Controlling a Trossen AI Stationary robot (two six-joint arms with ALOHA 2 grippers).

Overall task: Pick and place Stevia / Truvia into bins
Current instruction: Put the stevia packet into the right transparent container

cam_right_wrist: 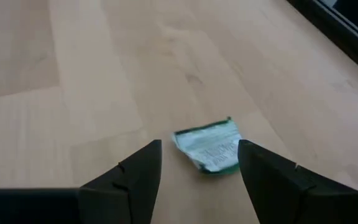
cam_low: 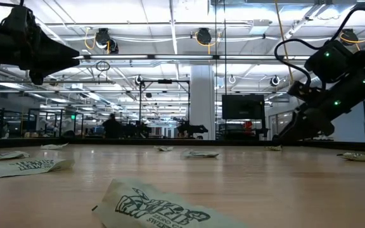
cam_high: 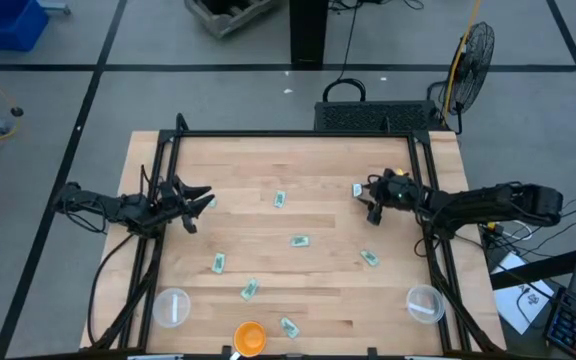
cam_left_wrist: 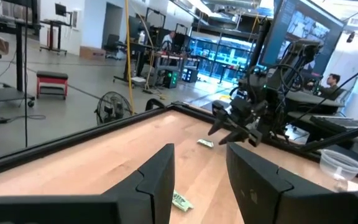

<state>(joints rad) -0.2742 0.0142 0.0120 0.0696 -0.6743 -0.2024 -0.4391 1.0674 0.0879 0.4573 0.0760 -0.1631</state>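
Stevia sachet [cam_right_wrist: 209, 146] lay flat on the table [cam_right_wrist: 73, 74], just ahead of the right gripper [cam_right_wrist: 197, 163], whose fingers stood apart; being light, thin and limp, it probably wanted pinching across its narrow width

You have a round orange bowl [cam_high: 249, 337] sitting at the near edge of the wooden table [cam_high: 318, 215], between its two corners. A black standing fan [cam_high: 471, 52] is on the grey floor beyond the table's far right corner, and a blue bin [cam_high: 6, 22] sits at the far left of the floor. A person [cam_left_wrist: 333, 79] is seated beyond the table in the left wrist view.
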